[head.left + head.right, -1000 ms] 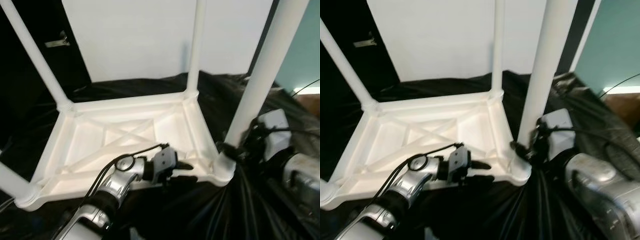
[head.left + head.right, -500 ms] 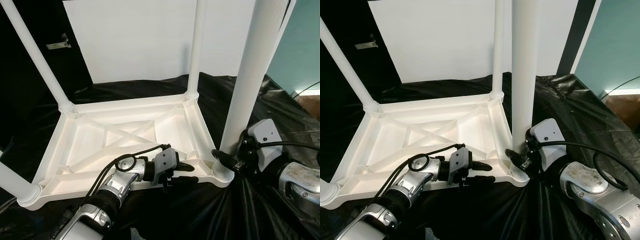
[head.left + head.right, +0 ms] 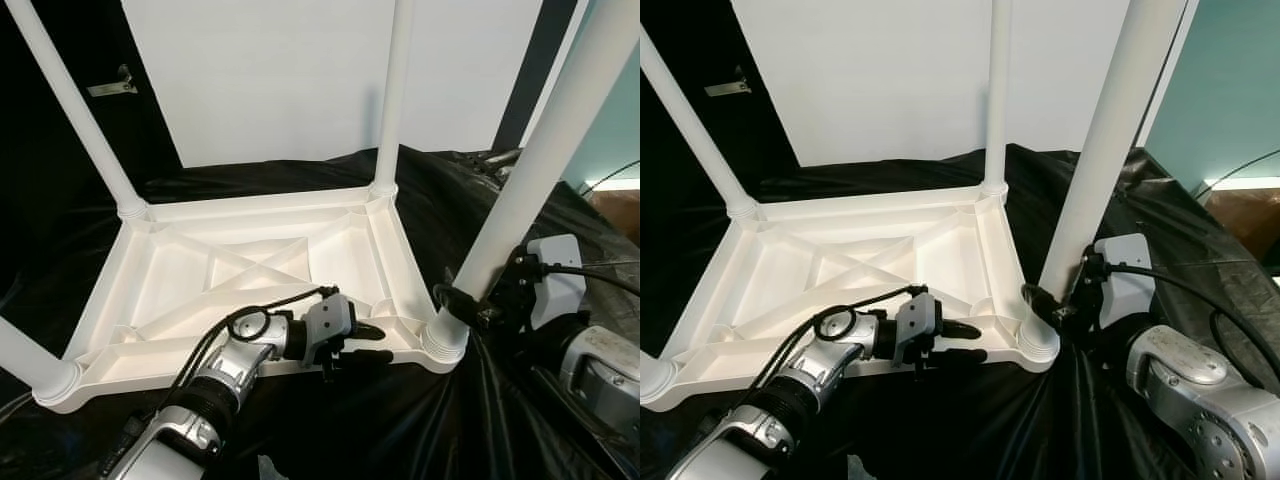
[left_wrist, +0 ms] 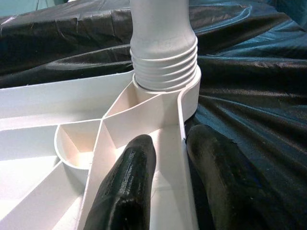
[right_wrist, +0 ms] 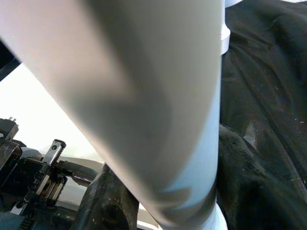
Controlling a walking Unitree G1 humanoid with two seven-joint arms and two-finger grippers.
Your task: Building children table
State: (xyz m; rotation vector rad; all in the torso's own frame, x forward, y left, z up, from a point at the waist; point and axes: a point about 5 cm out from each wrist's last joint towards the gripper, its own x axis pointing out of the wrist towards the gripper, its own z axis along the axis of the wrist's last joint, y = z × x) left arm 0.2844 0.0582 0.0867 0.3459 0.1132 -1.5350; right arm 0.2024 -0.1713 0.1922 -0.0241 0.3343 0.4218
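Right up front, the left gripper (image 3: 368, 342) is on the near rim of the upturned white table top (image 3: 180, 270), and the left wrist view shows it well: one black finger (image 4: 125, 187) lies inside the frame on the ribbed underside, the other sits outside against the black sheet (image 3: 400, 420), so the pair stands open astride the edge wall, just short of the corner socket. In that socket stands the near right leg (image 3: 540, 170), its ribbed collar seated in the round corner boss and the tube leaning away to the right as it rises. The right gripper (image 3: 1052, 310) is clamped around that leg low down, just above the collar, with the white tube pressed between its dark fingers in the right wrist view. To the left, the near left leg (image 3: 25, 362) pokes out of its corner at the picture's edge. The table top itself lies flat, underside up, on the black sheet, its diagonal ribs crossing in the middle. Further back, the far left leg (image 3: 75, 110) rises tilted from its corner, and the far right leg (image 3: 393, 95) stands nearly upright in its own. Behind them all is a white panel (image 3: 290, 75).
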